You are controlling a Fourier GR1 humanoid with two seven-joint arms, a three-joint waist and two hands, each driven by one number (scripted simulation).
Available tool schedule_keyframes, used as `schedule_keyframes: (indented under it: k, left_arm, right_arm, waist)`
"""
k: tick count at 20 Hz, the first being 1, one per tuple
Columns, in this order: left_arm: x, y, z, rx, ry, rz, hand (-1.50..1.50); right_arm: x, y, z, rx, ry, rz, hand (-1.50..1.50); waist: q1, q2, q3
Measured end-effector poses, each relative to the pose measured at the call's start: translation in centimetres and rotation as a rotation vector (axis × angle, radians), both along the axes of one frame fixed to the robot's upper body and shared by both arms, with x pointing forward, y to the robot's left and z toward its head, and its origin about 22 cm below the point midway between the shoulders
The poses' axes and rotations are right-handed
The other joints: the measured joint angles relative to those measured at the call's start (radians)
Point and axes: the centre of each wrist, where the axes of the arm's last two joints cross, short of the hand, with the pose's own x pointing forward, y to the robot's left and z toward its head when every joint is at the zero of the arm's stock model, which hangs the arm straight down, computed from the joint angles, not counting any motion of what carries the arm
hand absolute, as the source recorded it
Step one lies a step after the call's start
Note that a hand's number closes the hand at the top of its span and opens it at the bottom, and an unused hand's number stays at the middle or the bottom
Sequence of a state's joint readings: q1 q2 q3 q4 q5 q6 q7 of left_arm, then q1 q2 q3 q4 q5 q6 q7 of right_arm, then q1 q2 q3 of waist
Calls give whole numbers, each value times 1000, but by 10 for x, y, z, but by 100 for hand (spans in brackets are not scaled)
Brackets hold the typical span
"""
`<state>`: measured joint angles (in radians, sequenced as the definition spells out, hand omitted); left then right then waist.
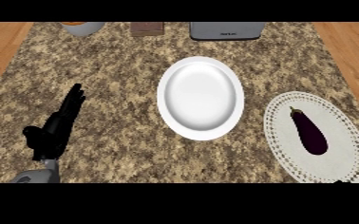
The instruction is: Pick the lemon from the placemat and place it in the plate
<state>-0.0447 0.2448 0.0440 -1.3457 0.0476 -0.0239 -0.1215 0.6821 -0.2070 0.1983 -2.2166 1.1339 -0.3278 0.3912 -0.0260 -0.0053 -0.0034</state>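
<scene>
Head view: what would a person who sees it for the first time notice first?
A white plate lies bare in the middle of the speckled counter. To its right, a dark purple eggplant rests on a white lacy placemat; no lemon shows. The black left hand rests at the lower left, fingers straight.

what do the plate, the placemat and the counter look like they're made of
Plate: glossy white, likely ceramic; soft sheen across its middle. Placemat: pale, probably woven or lace-like; dotted edge, matte. Counter: speckled brown and beige, like granite.
</scene>
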Motion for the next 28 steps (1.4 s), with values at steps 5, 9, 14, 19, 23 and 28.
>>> schedule_keyframes:
  k: [5, 9, 14, 19, 23, 28]
  left_arm:
    - [-1, 1, -1, 0, -5, -5, 0]
    - [1, 0, 7, -1, -4, -21, 0]
    - [1, -2, 1, -2, -3, -23, 0]
    - [7, -3, 8, -5, -6, -31, 0]
    - [7, -6, 6, 2, -8, -29, 0]
    - [10, -3, 2, 1, -7, -32, 0]
  right_arm:
    - [-3, 22, 35, -43, -127, 2, 150]
    - [12, 42, 50, -35, -159, 26, 150]
    - [36, 69, 71, -22, -181, 54, 150]
    - [76, 95, 77, 4, -160, 105, 150]
    - [112, 122, 66, 41, -138, 135, 150]
    - [165, 146, 57, 68, -118, 166, 150]
  waist:
    - [13, 2, 1]
    - [25, 5, 2]
    - [30, 6, 2]
    - [37, 8, 2]
    - [39, 8, 3]
    - [41, 9, 3]
